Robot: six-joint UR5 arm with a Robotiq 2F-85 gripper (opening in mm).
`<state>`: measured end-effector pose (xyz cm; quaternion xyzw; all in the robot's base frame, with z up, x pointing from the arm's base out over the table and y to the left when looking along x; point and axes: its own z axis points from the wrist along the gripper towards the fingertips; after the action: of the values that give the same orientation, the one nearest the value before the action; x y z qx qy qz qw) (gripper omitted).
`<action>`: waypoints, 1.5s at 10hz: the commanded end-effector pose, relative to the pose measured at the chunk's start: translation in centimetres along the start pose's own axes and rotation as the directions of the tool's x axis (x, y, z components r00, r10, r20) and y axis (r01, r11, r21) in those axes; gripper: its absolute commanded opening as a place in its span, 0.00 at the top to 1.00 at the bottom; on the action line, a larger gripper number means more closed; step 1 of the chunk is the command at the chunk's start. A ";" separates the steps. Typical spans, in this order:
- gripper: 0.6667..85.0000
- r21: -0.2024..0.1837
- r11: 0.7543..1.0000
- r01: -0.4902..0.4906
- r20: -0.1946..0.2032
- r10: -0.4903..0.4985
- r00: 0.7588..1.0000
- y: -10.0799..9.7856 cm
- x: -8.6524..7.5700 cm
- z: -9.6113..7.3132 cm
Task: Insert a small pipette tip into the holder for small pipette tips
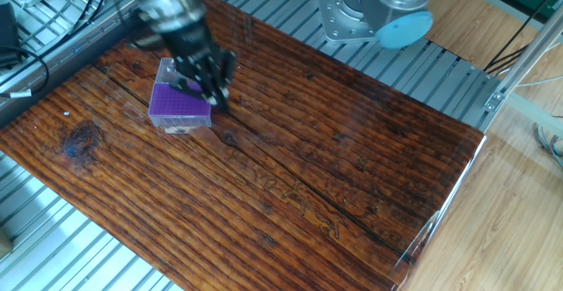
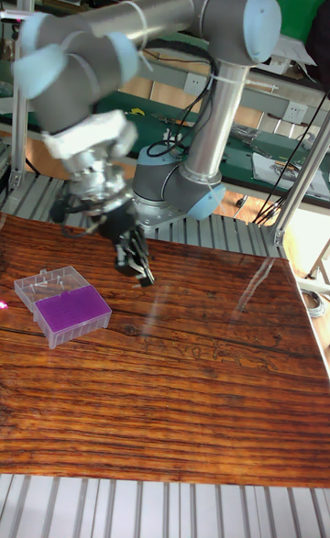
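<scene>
1. Small clear plastic box with a purple gridded top [image 1: 180,106] [image 2: 72,312] sits near the far-left corner of the dark grooved wooden desk [image 1: 290,177] [image 2: 183,382]; its clear lid lies open beside it in the tall view.
2. Black two-finger tool [image 1: 214,93] [image 2: 141,272] hangs tilted well above the desk beside the box – motion-blurred.
3. Fingers look close together; can't tell the opening – or whether a tip is held.

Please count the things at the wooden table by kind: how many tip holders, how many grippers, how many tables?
Tip holder: 1
Gripper: 1
Wooden table: 1
Total: 3
</scene>
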<state>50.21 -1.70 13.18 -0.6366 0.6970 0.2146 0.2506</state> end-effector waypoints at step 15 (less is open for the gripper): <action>1.00 0.103 0.993 0.055 0.287 -0.082 0.954 -0.5 4.0 -4.8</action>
<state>49.58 -6.40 13.90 -0.6250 0.6478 0.2587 0.3504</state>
